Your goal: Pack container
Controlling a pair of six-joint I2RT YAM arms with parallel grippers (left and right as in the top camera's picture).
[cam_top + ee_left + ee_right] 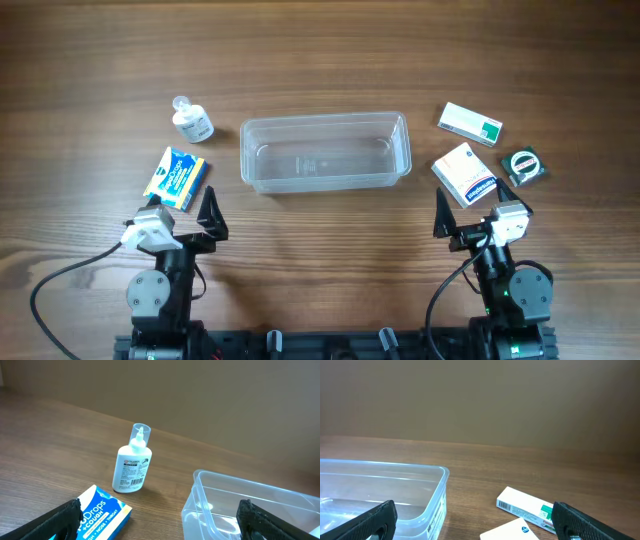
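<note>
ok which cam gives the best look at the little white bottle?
Left wrist. The white bottle stands upright there, close and unblocked, with its label and clear cap showing. Overhead shows it only small and from above, to the left of the container. The right wrist view does not show it at all.

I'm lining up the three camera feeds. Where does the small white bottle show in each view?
Overhead: the white bottle is at upper left, left of the clear container.
Left wrist: the bottle stands upright, left of centre, with the container's corner at lower right.
Right wrist: not in it.
Shared landmark: the clear container, seen in all three views; it is at lower left in the right wrist view.
</note>
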